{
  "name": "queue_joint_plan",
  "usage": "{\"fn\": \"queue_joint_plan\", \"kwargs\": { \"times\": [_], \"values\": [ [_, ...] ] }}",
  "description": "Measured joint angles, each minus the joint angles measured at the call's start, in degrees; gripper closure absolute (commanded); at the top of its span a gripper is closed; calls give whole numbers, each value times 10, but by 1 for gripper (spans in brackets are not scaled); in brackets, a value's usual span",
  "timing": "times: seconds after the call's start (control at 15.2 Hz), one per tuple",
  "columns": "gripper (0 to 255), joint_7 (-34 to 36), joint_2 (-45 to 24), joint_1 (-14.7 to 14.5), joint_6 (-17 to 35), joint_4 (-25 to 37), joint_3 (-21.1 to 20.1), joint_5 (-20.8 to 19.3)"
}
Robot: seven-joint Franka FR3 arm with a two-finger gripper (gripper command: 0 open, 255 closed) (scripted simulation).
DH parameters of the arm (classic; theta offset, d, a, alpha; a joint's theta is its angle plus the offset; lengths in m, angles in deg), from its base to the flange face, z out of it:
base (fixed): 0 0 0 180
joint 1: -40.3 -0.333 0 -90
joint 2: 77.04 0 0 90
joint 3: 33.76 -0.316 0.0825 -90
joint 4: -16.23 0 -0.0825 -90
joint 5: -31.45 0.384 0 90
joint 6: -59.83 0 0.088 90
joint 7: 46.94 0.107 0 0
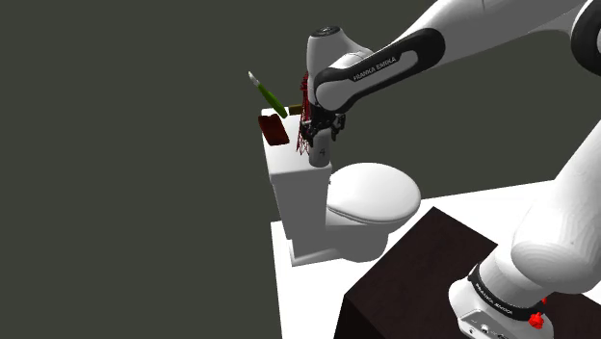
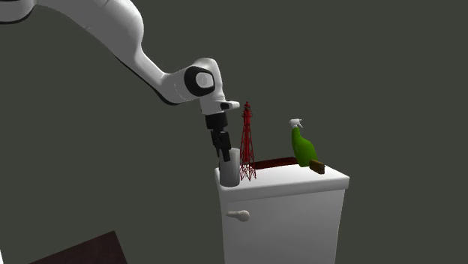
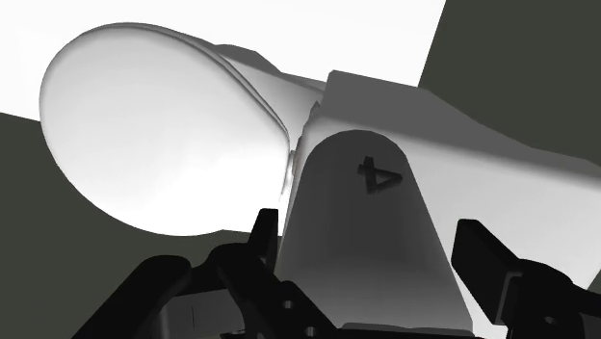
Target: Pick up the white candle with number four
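Shoulder view: you get much of the candle (image 1: 320, 157) under the gripper (image 1: 323, 142) (the red tower (image 1: 302, 135) is half hidden behind the arm (image 1: 385, 63) too); the wrist view cuts off the candle's top.

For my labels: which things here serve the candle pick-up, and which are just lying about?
Job: candle marked 4, between open jaws.
Lying about: red tower model, green spray bottle, dark red box, small brown block.
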Motion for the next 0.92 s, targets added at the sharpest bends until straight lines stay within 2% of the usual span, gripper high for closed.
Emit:
{"fn": "queue_joint_plan", "kwargs": {
  "times": [0.4, 0.92],
  "values": [
    [255, -1, 1, 0, 0, -1, 0, 1],
    [255, -12, 22, 0, -50, 26, -1, 11]
  ]
}}
